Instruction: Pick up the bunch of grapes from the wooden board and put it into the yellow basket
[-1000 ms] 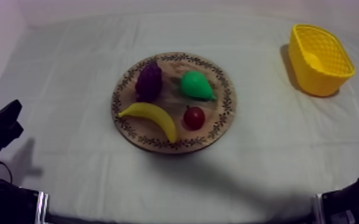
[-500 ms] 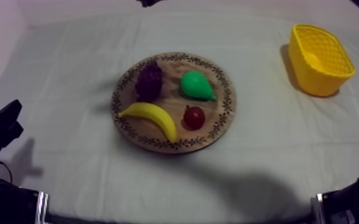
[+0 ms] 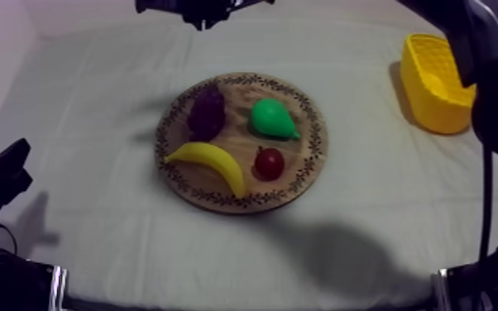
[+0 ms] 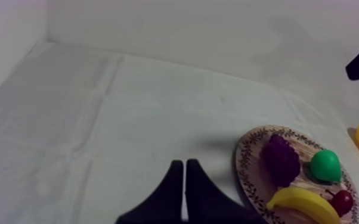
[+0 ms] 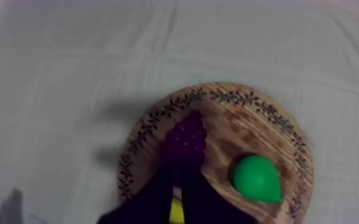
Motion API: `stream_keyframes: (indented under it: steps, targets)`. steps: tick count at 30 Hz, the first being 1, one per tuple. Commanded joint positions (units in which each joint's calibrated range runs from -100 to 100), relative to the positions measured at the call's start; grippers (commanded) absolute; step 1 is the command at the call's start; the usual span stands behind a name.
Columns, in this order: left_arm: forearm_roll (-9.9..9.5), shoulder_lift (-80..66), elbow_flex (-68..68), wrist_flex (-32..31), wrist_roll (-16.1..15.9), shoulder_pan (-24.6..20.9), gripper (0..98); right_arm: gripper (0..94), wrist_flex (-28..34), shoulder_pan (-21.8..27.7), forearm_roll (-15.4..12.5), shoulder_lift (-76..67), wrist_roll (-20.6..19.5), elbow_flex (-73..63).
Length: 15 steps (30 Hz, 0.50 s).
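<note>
The purple bunch of grapes (image 3: 207, 112) lies on the left half of the round wooden board (image 3: 302, 178), mid-table. Far right stands the yellow basket (image 3: 434, 91). My right arm reaches in from the upper right, and its gripper (image 3: 203, 12) hangs high behind the board. In the right wrist view its fingers (image 5: 182, 170) lie together as a wedge, pointing at the grapes (image 5: 186, 138) on the board (image 5: 247, 119) well below. My left gripper (image 3: 16, 157) rests at the table's left edge; the left wrist view shows it (image 4: 183, 176) shut on nothing, the grapes (image 4: 281, 159) off to its right.
On the board with the grapes lie a green pear (image 3: 270, 118), a banana (image 3: 211, 160) and a small red fruit (image 3: 269, 163). The right arm's dark bulk (image 3: 492, 74) passes in front of part of the basket. Bare cloth surrounds the board.
My right arm has come down and moved a little over the table's far side, with its gripper above and behind the board. The left arm and the fruit have not moved.
</note>
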Motion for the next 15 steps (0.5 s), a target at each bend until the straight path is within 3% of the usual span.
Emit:
stream_keyframes:
  steps: [1, 4, 9, 15]
  targets:
    - [0.02, 0.0, -0.03, 0.01, 0.0, -0.03, 0.1, 10.7, 0.02, 0.03, -0.38, 0.26, 0.16, 0.28]
    - [0.02, 0.0, -0.03, 0.01, 0.0, -0.03, 0.1, 15.9, 0.12, 0.07, -1.3, 0.6, -0.11, 1.46]
    - [0.02, 0.0, -0.03, 0.01, 0.0, -0.03, 0.1, 40.2, -0.32, -0.04, -2.82, 0.77, -1.15, 3.9]
    - [0.02, 0.0, -0.03, 0.01, 0.0, -0.03, 0.1, 58.1, -2.3, -0.1, -3.7, 0.79, -1.86, 4.92]
